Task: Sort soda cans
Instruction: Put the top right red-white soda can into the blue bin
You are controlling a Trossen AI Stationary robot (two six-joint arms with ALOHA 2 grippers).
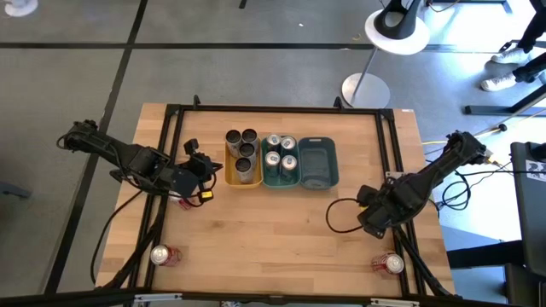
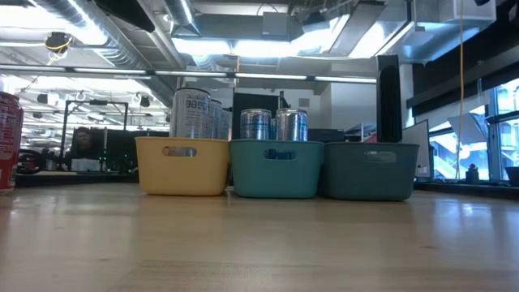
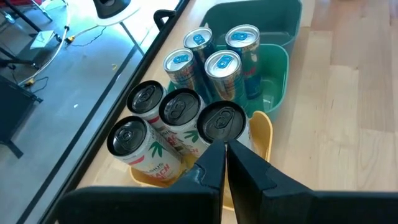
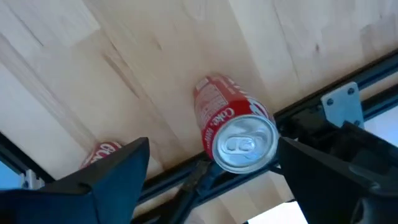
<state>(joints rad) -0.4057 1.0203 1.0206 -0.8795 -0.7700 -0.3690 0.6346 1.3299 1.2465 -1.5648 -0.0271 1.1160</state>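
Note:
Four grey-topped white cans [image 3: 168, 118] stand in the yellow tray [image 1: 241, 177]. Four silver-teal cans [image 3: 214, 53] stand in the teal tray [image 1: 280, 177]. One red can [image 1: 162, 254] stands near the table's near left corner and is out of sight in the low view. Another red can [image 4: 236, 134] stands at the near right corner [image 1: 391, 263]. My left gripper [image 3: 225, 149] is shut and sits just left of the yellow tray [image 1: 207, 170], beside the nearest can. My right gripper [image 4: 212, 142] is open and hovers over the table [image 1: 375, 223], short of the right red can.
A dark teal tray [image 1: 317, 162] sits to the right of the other two with nothing in it. Black frame rails [image 1: 392, 153] run along the table's edges. Cables trail behind both arms. Bare wood [image 1: 273, 239] lies between the trays and the near edge.

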